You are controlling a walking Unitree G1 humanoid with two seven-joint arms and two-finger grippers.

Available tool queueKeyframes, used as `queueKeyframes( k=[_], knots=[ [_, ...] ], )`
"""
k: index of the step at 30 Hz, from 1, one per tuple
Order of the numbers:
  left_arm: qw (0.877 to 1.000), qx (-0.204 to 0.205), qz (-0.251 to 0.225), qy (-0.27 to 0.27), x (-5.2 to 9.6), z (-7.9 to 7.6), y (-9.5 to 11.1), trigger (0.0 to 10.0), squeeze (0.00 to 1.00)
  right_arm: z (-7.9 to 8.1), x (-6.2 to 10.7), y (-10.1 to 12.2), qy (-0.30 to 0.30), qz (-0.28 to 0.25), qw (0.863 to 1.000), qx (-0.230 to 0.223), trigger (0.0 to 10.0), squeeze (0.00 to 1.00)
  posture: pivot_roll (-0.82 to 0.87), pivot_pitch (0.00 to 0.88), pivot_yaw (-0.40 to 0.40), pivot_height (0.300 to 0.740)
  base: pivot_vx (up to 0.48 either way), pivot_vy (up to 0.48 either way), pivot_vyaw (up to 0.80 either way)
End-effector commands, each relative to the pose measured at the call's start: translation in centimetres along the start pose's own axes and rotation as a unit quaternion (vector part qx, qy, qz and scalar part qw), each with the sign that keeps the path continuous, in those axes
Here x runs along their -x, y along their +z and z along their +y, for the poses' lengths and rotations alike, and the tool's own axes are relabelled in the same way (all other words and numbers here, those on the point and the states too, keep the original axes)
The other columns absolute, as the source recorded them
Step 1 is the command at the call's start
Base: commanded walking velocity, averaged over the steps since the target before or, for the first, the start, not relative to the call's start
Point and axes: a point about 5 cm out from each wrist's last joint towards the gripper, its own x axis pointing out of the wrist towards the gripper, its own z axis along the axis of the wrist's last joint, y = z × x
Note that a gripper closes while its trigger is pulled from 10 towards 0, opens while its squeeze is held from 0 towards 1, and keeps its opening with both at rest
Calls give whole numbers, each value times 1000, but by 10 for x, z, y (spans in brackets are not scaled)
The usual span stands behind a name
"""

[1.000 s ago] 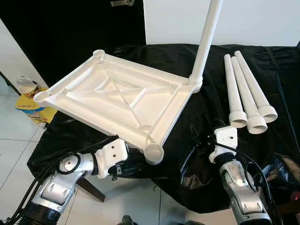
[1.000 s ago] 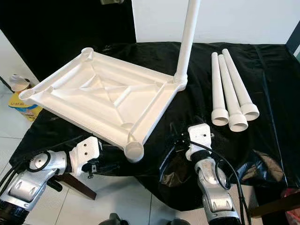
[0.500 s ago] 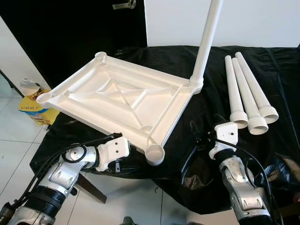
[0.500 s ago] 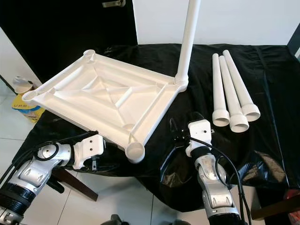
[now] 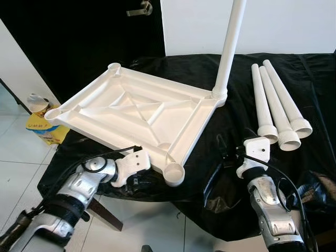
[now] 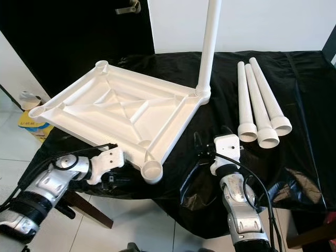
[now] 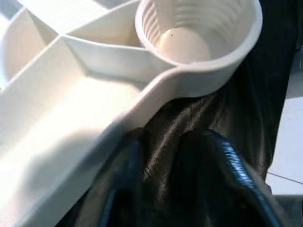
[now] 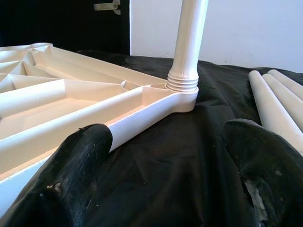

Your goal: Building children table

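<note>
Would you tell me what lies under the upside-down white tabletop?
Black cloth lies beneath the tabletop. Whatever the cloth drapes over is covered; the left gripper is beside the near corner socket.

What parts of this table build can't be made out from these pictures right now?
- Attached leg: its top is cut off by the upper edge of the eye views.
- Left end effector: in the eye views it is dark against the black cloth.
- Box on the floor: its lettering is too small to read.
- Loose legs: the right wrist view's edge cuts them off.
</note>
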Motion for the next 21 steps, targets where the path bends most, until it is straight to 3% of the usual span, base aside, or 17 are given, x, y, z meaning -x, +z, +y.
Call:
queueKeyframes(
  k=[1,16,21],
  knots=[
    [998,-8,-6,-57,-2,-3,4,0,0,0,0,1,-3,-2,1000,1,10000,0,-76,20,106,740,0,0,0],
    [996,0,-80,-26,-23,-3,33,0,0,0,1,0,-11,0,1000,1,10000,0,-79,19,103,740,0,0,0],
    [994,6,-109,12,-32,-1,45,0,0,2,0,1,-5,-2,1000,0,10000,0,-70,21,94,740,0,0,0]
  ],
)
